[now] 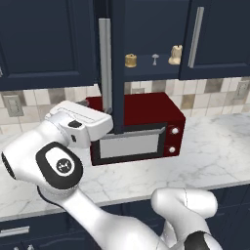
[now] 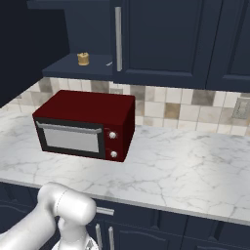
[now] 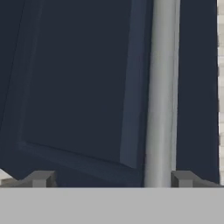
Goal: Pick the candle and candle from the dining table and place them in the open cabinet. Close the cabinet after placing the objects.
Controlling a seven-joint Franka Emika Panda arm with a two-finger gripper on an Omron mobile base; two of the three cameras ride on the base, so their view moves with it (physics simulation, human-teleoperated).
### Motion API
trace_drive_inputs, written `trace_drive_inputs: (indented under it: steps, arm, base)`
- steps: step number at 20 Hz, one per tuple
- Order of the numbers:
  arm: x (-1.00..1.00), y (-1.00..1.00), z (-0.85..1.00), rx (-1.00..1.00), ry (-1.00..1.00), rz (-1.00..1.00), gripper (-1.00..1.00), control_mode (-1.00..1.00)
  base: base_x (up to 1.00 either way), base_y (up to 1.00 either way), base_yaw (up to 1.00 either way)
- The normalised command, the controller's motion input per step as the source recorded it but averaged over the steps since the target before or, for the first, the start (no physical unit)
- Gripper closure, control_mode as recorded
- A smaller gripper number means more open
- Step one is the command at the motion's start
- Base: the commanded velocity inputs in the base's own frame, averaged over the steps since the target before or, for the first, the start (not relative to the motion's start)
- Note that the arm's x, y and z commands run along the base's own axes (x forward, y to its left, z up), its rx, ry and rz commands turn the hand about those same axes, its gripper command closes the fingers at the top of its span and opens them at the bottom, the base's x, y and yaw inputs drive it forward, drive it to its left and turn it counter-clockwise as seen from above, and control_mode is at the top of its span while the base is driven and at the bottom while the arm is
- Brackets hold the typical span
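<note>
The claw (image 3: 111, 179) is spread wide and grips nothing; in the hand view its tips sit low in the frame, with the cabinet door (image 3: 78, 87) and its silver handle (image 3: 159, 92) close ahead. In the left base view, both candles stand on the open cabinet's shelf, top centre: the golden one (image 1: 130, 60) left, the cream one (image 1: 175, 55) right. Below sits a red microwave (image 1: 146, 124) on the counter (image 1: 215, 146).

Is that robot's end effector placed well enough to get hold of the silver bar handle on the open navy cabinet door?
Probably yes: the end effector is open, facing the navy cabinet door, with its silver bar handle between the fingertips and nothing between.
</note>
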Motion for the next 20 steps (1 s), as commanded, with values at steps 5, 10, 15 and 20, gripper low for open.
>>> trace_drive_inputs:
  steps: [5, 10, 15, 20]
  arm:
    - [0.53, -0.51, 0.0, 0.0, 0.0, -0.02, -1.0, -1.0]
    - [0.76, -0.73, 0.0, 0.01, 0.04, -0.02, -1.0, -1.0]
    - [0.87, -0.62, 0.0, 0.01, 0.07, 0.0, -1.0, -1.0]
    - [0.93, -0.58, 0.04, 0.02, 0.09, 0.0, -1.0, -1.0]
  base:
    - [0.0, 0.0, 0.0]
    - [0.0, 0.0, 0.0]
    - [0.0, 0.0, 0.0]
    - [0.0, 0.0, 0.0]
